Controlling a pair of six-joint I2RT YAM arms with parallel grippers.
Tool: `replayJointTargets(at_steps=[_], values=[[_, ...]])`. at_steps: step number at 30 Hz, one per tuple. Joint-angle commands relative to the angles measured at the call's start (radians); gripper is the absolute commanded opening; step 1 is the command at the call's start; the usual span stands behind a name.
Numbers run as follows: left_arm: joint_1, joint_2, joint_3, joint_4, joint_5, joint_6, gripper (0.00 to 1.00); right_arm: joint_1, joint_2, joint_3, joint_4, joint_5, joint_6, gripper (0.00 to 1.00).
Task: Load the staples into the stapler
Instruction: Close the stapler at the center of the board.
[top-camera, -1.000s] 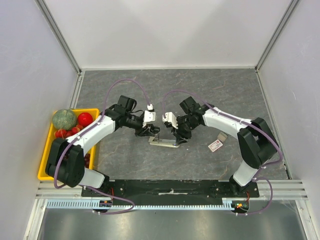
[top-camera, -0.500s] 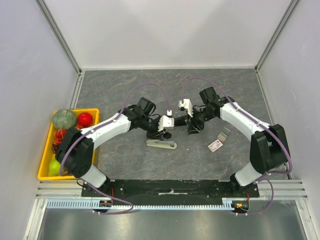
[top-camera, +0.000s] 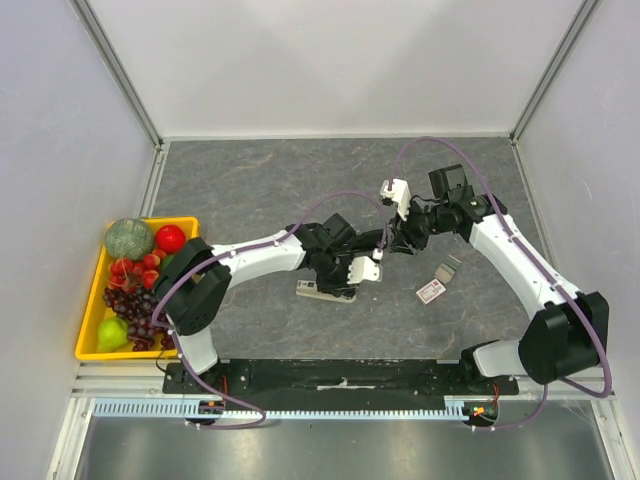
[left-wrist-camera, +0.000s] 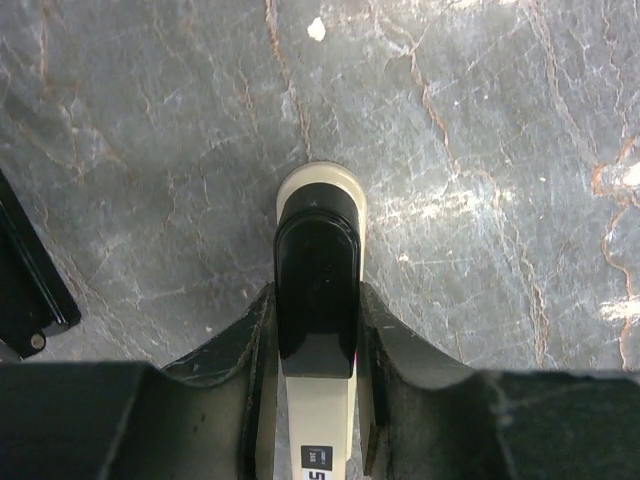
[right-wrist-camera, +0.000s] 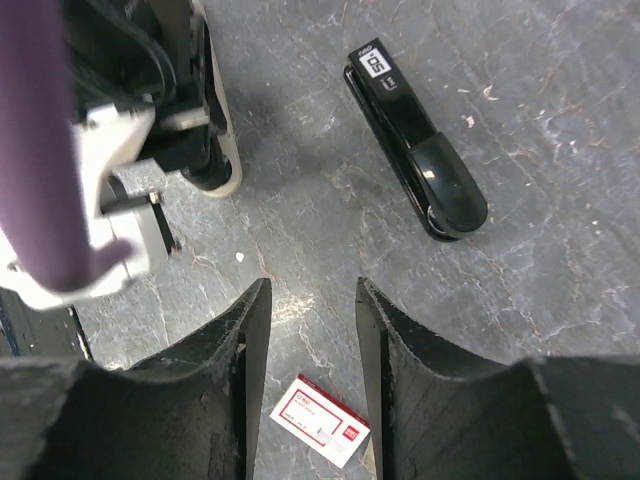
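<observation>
So, where is the stapler (top-camera: 312, 291) sitting?
– Flat on the grey stone-patterned table (top-camera: 250, 190), near the middle: a cream body with a black top, its rounded end pointing away from the left wrist camera
And the left gripper (left-wrist-camera: 316, 300)?
– Down on it. Its fingers (left-wrist-camera: 250, 350) press against the stapler's two sides, so the jaws are clamped on the stapler
The right gripper (right-wrist-camera: 312, 290)?
– It hangs above the table to the right of the stapler, apart from it. Its jaws stand apart, and it holds nothing
Where are the staples (top-camera: 430, 291)?
– The small white box with red print lies flat on the table further right, well clear of the stapler and touched by neither arm. A small grey piece (top-camera: 446, 270) lies just beside it, on the far side; I cannot tell what it is
Anything else?
– A long black stapler-shaped thing (right-wrist-camera: 415, 165) lies on the table near the stapler, seen from the right wrist. A yellow tray (top-camera: 186, 221) of fruit sits at the table's left edge
</observation>
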Motion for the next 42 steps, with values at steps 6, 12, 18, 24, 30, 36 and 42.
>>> replayJointTargets(at_steps=[6, 12, 18, 24, 30, 36, 42], values=[[-0.114, 0.161, 0.002, -0.031, -0.197, -0.099, 0.02, -0.019, -0.083, -0.011, 0.053, -0.001, 0.037, 0.47], [-0.151, 0.238, -0.021, -0.005, -0.293, -0.126, 0.02, -0.031, -0.103, -0.016, 0.058, -0.001, 0.036, 0.47], [-0.175, 0.302, -0.004, -0.034, -0.315, -0.122, 0.02, -0.042, -0.122, -0.017, 0.064, -0.003, 0.036, 0.47], [-0.185, 0.373, 0.019, -0.082, -0.296, -0.104, 0.02, -0.06, -0.145, -0.014, 0.07, 0.003, 0.036, 0.48], [-0.201, 0.431, 0.026, -0.1, -0.33, -0.099, 0.02, -0.074, -0.152, -0.017, 0.076, -0.001, 0.04, 0.48], [-0.215, 0.497, 0.071, -0.14, -0.345, -0.099, 0.02, -0.077, -0.158, -0.014, 0.076, -0.004, 0.042, 0.48], [-0.223, 0.496, 0.088, -0.143, -0.361, -0.1, 0.02, -0.081, -0.155, -0.017, 0.075, -0.01, 0.043, 0.48]])
